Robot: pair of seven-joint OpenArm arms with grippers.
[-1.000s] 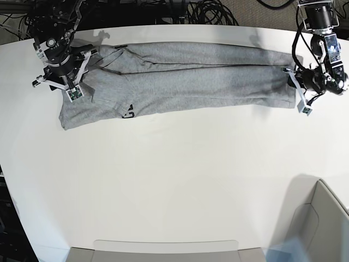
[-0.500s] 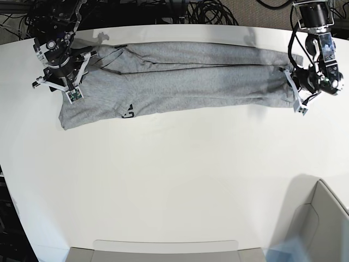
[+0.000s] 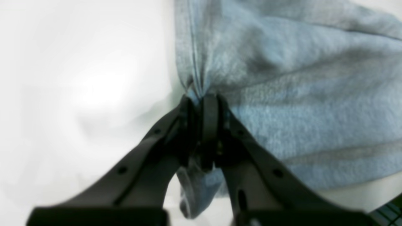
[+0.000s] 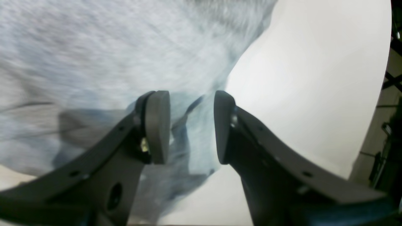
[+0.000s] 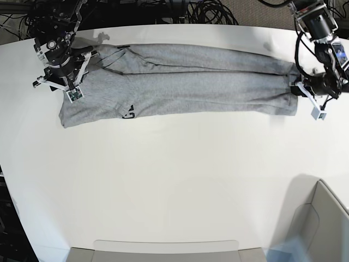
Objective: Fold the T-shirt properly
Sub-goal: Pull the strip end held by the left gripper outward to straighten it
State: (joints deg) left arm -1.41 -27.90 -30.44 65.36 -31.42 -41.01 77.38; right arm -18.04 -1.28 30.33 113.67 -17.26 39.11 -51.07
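The heather-grey T-shirt (image 5: 185,82) lies as a long folded band across the far part of the white table (image 5: 174,180). A bit of black lettering (image 5: 128,112) shows near its left end. My left gripper (image 5: 299,88) is at the shirt's right end. In the left wrist view the left gripper (image 3: 201,99) is shut on a pinched edge of the cloth (image 3: 298,94). My right gripper (image 5: 76,76) is over the shirt's left end. In the right wrist view the right gripper (image 4: 191,125) is open, with grey cloth (image 4: 94,47) lying between and behind its pads.
A grey bin (image 5: 322,224) stands at the near right corner. A flat grey tray edge (image 5: 163,251) runs along the near side. Black cables (image 5: 212,13) lie beyond the table's far edge.
My left gripper has moved to the right with the shirt's right end, shifting that end toward the near side. My right arm has stayed still.
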